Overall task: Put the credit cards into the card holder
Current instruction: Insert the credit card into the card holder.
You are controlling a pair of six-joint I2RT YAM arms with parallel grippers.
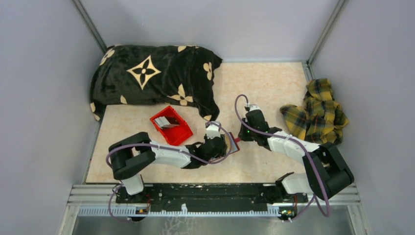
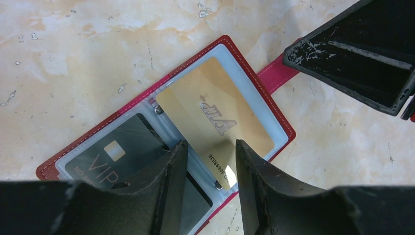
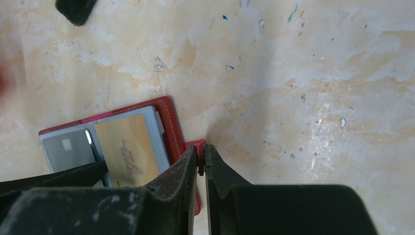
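At the middle of the surface (image 2: 73, 58), the card holder (image 2: 259, 95) is lying open, a gold card (image 2: 210, 112) and a dark grey card (image 2: 122, 147) tucked into its clear plastic sleeves. The left jaws are hovering half open, empty, over the gold card; the right jaws are pinching the snap tab (image 2: 276, 76).

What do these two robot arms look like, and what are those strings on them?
Both the left arm and right arm are chunky white shells joined by black joints, each trailed by a looping purple cable. A small green light glows on the right one. The left tool and right tool each end in two black, wedge-shaped fingers, scuffed with pale scratches.
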